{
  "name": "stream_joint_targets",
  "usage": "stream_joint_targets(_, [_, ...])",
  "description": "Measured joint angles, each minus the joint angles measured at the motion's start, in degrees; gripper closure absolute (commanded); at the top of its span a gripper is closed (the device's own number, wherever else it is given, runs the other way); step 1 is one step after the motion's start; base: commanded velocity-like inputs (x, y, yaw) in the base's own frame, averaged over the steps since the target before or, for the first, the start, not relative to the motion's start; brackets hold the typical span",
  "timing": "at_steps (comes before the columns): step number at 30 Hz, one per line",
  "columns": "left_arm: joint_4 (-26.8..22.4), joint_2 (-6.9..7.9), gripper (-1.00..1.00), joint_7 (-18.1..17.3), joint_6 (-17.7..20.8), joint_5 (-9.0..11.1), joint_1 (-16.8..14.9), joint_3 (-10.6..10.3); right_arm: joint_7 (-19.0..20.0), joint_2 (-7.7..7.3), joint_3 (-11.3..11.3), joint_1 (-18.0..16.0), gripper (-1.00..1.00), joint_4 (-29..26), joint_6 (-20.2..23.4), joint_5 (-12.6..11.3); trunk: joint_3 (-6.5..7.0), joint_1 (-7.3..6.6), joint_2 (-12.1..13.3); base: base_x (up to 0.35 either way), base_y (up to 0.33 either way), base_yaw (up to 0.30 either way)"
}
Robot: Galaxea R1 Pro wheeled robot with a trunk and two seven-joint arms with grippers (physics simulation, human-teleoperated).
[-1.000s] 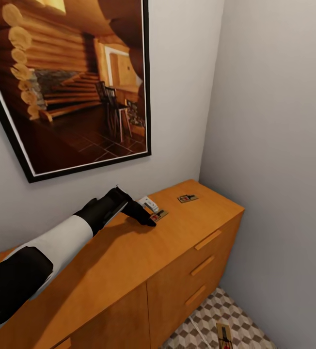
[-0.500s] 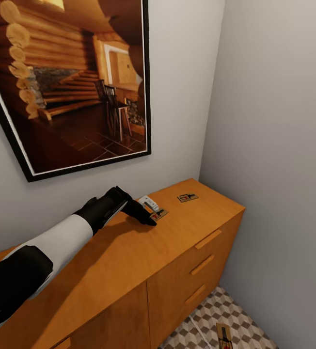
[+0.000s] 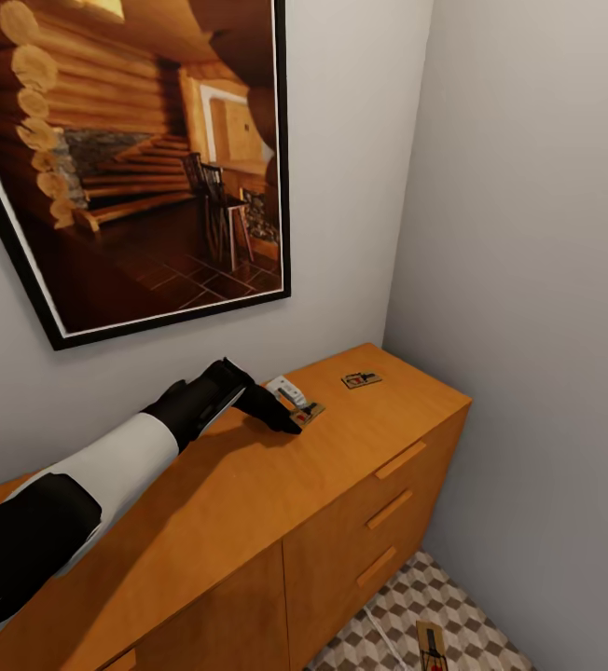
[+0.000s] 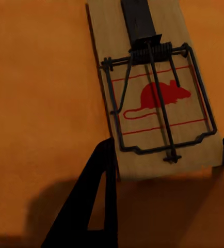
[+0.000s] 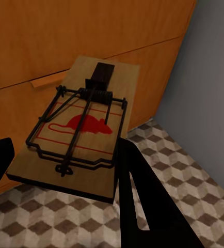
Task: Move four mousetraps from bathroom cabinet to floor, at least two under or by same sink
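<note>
On the orange-brown cabinet (image 3: 248,503) top lies a mousetrap (image 3: 308,411), a small wooden slab with a red mouse print (image 4: 153,98). My left gripper (image 3: 285,424) (image 4: 166,163) is shut on its near end, one finger touching each long edge, and the trap rests flat on the wood. A second mousetrap (image 3: 361,379) lies further along the top, near the corner. My right gripper (image 5: 63,150) is shut on another mousetrap (image 5: 76,134), holding it well above the cube-patterned bathroom floor (image 5: 194,170) in front of the drawers. That trap (image 3: 432,648) shows over the tiles.
A small white object (image 3: 285,390) lies by the wall behind the left gripper. A large framed picture (image 3: 136,158) hangs above the cabinet. A grey side wall (image 3: 537,280) closes the narrow floor strip past the drawer handles (image 3: 400,461).
</note>
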Motion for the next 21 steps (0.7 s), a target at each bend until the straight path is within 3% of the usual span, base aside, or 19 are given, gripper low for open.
stream_joint_targets(21, [0.15,-0.02,1.00,0.00,0.08,0.13,-0.06,0.01,0.05,0.00,0.03,0.00,1.00,0.01,0.00,0.02,0.00,0.00,0.00,0.000,0.000,0.000])
